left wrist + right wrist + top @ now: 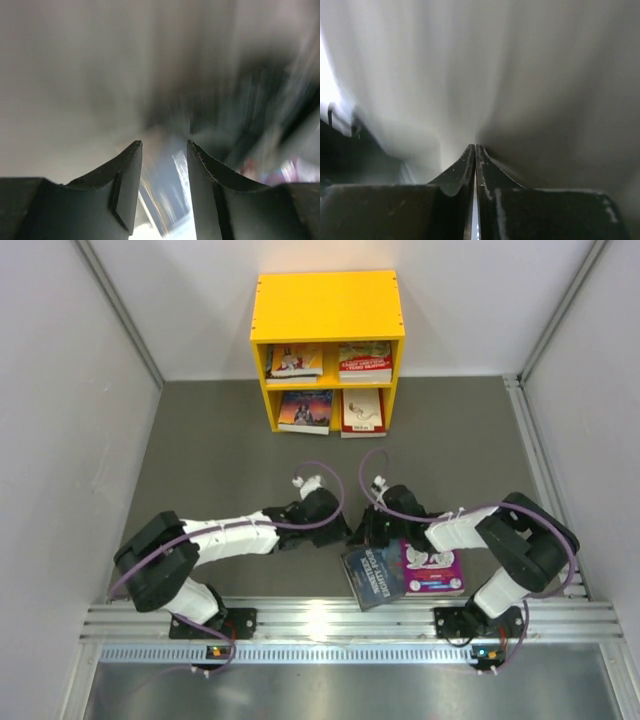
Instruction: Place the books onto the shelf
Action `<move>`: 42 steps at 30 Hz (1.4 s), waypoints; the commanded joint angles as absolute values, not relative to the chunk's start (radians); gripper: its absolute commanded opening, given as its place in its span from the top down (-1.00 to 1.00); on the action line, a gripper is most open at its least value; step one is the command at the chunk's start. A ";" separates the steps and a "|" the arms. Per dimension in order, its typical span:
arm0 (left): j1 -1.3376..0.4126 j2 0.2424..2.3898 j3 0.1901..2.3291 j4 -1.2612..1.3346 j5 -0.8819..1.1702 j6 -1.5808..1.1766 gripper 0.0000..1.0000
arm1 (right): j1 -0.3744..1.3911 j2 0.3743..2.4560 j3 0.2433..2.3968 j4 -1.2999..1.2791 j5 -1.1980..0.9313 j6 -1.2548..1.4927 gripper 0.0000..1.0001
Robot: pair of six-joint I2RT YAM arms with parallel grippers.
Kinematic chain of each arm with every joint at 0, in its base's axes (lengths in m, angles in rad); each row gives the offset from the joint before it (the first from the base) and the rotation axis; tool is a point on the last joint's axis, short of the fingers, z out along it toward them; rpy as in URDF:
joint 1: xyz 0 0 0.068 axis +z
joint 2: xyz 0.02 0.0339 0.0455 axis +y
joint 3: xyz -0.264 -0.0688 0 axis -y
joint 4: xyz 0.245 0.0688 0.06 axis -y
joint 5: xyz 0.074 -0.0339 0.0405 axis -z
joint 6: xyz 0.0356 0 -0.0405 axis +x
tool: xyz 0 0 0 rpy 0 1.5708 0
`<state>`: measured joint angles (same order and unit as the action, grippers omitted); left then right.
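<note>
the shelf (327, 305) is seen standing at the far middle of the table (220, 460), against the back wall, its open front turned toward the arms. one book is found in each of its four compartments: the upper left book (294, 362), the upper right book (365, 361), the lower left book (306, 410) and the lower right book (363, 412), the lower two jutting a little past the front edge. two more books are left on the table at the near side, just in front of the rail (330, 615): a dark blue book (372, 575), turned at an angle, and a purple book (432, 568) just to its right, partly hidden under the right arm. whether their edges overlap or only touch cannot be told. both arms are reached inward so that their ends are brought near each other above the far edge of the dark blue book. the left gripper (164, 144) is seen released, its fingers (127, 170) parted with nothing between the tips; a blurred bluish book is glimpsed beyond the gap. the right gripper (474, 146) is clenched, its fingers pressed together with only a thin sliver of light between them. whether a book edge is pinched there cannot be told, as the wrist views are badly blurred.
</note>
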<state>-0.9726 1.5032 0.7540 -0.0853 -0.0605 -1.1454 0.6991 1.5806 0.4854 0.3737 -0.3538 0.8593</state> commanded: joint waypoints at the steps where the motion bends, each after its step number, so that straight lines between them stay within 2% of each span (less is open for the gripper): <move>1: -0.806 1.441 0.770 -0.034 -0.371 -1.030 0.06 | 0.833 1.632 0.463 0.252 -0.637 0.957 0.99; 5: -0.686 1.399 0.787 -0.093 -0.344 -0.938 0.07 | 0.880 1.654 0.521 0.284 -0.632 0.994 0.98; 8: -0.664 1.350 0.802 -0.113 -0.348 -0.884 0.07 | 0.884 1.631 0.595 0.180 -0.582 0.938 0.66; 9: -0.666 1.339 0.799 -0.109 -0.332 -0.871 0.00 | 0.884 1.562 0.648 0.014 -0.455 0.904 0.18; 11: -0.666 1.316 0.793 -0.103 -0.266 -0.844 -0.11 | 0.877 1.475 0.707 -0.182 -0.269 0.809 -0.43; 12: -0.666 1.310 0.781 -0.098 -0.237 -0.839 -0.24 | 0.867 1.394 0.750 -0.260 -0.115 0.792 -0.82; 13: -0.666 1.307 0.775 -0.092 -0.213 -0.838 -0.32 | 0.847 1.355 0.761 -0.373 -0.065 0.769 -0.96; 16: -0.666 1.286 0.726 -0.046 -0.114 -0.856 -0.43 | 0.669 1.223 0.736 -0.486 -0.024 0.727 -1.00; 17: -0.669 1.281 0.700 -0.029 -0.094 -0.864 -0.43 | 0.546 1.172 0.697 -0.501 -0.041 0.710 -0.99; 20: -0.684 1.272 0.675 0.037 -0.022 -0.885 -0.43 | 0.332 1.111 0.646 -0.578 -0.032 0.646 -1.00; 24: -0.733 1.293 0.698 0.049 -0.005 -0.891 -0.44 | 0.151 1.075 0.600 -0.647 -0.023 0.612 -1.00; 29: -0.834 1.414 0.761 0.127 0.052 -0.934 -0.47 | 0.123 1.081 0.542 -0.661 -0.034 0.667 -0.99; 34: -0.942 1.612 0.891 0.173 0.061 -0.959 -0.51 | 0.144 1.103 0.443 -0.574 -0.156 0.686 -1.00; 42: -1.034 1.880 1.045 0.293 0.150 -1.031 -0.49 | 0.264 1.055 0.393 -0.526 -0.215 0.771 -0.99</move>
